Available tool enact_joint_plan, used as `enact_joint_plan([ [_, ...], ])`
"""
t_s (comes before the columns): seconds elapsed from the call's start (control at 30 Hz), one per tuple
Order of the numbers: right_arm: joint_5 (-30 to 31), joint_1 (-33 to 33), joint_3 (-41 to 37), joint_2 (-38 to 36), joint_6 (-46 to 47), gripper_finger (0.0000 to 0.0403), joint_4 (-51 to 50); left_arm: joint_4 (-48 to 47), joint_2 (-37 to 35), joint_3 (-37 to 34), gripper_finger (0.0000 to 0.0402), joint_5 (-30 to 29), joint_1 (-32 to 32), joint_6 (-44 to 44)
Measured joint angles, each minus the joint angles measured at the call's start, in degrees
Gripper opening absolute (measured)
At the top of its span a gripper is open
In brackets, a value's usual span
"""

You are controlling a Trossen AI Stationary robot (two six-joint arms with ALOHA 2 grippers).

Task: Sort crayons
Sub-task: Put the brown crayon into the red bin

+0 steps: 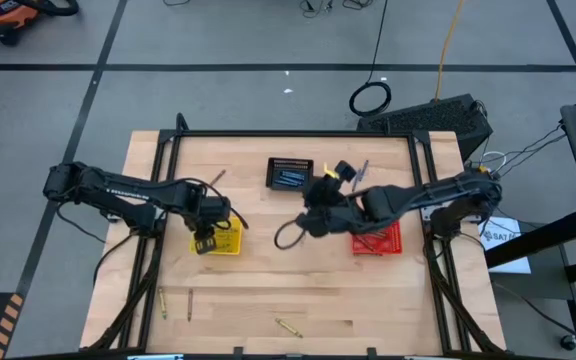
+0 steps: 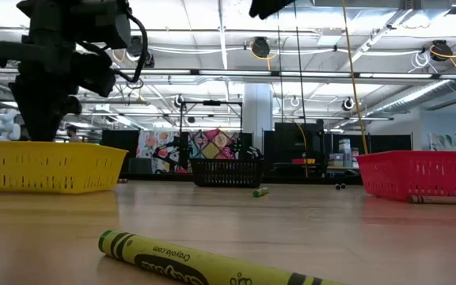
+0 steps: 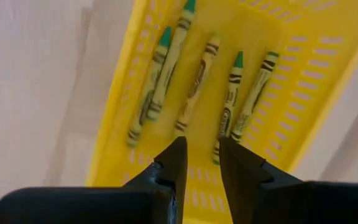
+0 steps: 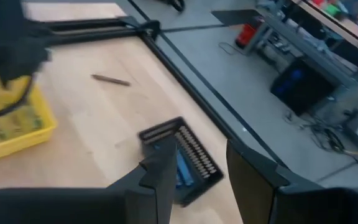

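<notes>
The left hand (image 3: 199, 163) hangs right over the yellow basket (image 3: 328, 93). Its 2 fingers (image 3: 178, 163) are a little apart and hold nothing. 5 yellow-green crayons (image 3: 194, 84) lie side by side on the basket floor, just past the fingertips. They are all the same color, so this basket looks like the home for that color. The hand sits low over the basket so a crayon would fall inside and not roll away.

The right hand (image 4: 197, 165) is up in the air near the middle of the worktop (image 1: 268, 290), close to the black basket (image 1: 290, 173). Its fingers are partly open and empty. I think it is free to go for another crayon.

The red basket (image 1: 378, 241) sits under the right arm. More crayons are not sorted yet. 1 yellow-green crayon (image 2: 204, 263) lies on the worktop near the front edge, well away from every basket.
</notes>
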Motion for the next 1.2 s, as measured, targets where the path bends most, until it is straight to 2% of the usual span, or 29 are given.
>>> enact_joint_plan([
  [0.2, 0.0, -4.0, 0.0, 0.0, 1.3, 0.0128, -5.5, -0.7, 0.0, 0.0, 0.0086, 3.9, -2.7, -9.2],
  [0.53, -2.6, -7.8, 0.0, 0.0, 0.4, 0.0128, -12.3, -0.6, -0.2, 1.9, 0.0086, 4.1, -10.6, -24.8],
  [0.8, -4.7, -9.5, 0.0, 0.0, -4.3, 0.0128, -15.8, -0.3, -0.3, 7.0, 0.0086, -0.1, -16.8, -37.0],
  [0.93, -7.8, -10.7, 0.0, 0.0, -6.4, 0.0128, -17.9, -0.3, -0.3, 7.0, 0.0086, -1.5, -22.2, -47.4],
  [1.2, -7.8, -12.5, 0.0, 0.0, -7.5, 0.0128, -18.3, 0.2, 0.1, 7.0, 0.0086, -6.7, -32.3, -67.6],
])
